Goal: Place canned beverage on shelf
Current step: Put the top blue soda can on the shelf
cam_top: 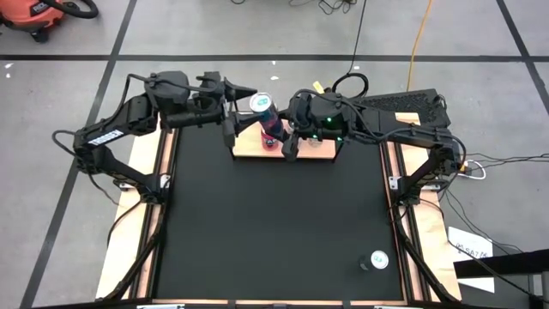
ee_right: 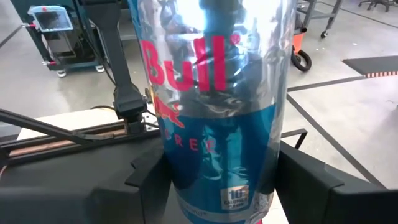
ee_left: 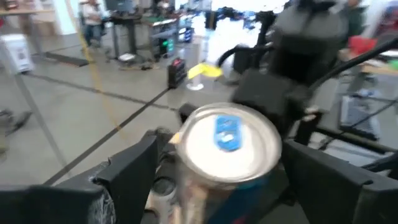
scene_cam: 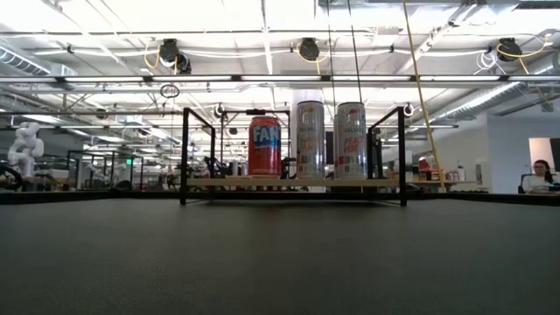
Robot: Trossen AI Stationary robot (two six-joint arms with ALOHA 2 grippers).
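A blue and silver Red Bull can (ee_right: pixel 214 118) is tilted between the fingers of my right gripper (cam_top: pixel 281 130), over the left part of the small wooden shelf (cam_top: pixel 322 155) at the table's far edge. Its silver top (ee_left: pixel 227 143) lies between the spread fingers of my open left gripper (cam_top: pixel 247 106), which reaches in from the left and stands apart from it. In the low view the shelf (scene_cam: pixel 297 182) carries a red Fanta can (scene_cam: pixel 265 146) and two silver cans (scene_cam: pixel 330 140), each standing on its base. The blue can and both grippers do not show there. My right gripper pinches the can's lower body (ee_right: pixel 171 186) between its two fingers (ee_right: pixel 140 180), one on each side. The fingers come level from the table's right. The can leans in the hold, its top toward my left gripper. Whether its base rests on anything, I cannot tell.
Another can with a pale top (cam_top: pixel 375 260) stands on the black tabletop near the front right. Thin black uprights (scene_cam: pixel 184 153) stand at the shelf's corners. Light-wood strips (cam_top: pixel 163 184) edge the tabletop. A person (scene_cam: pixel 535 175) sits in the room at the far right.
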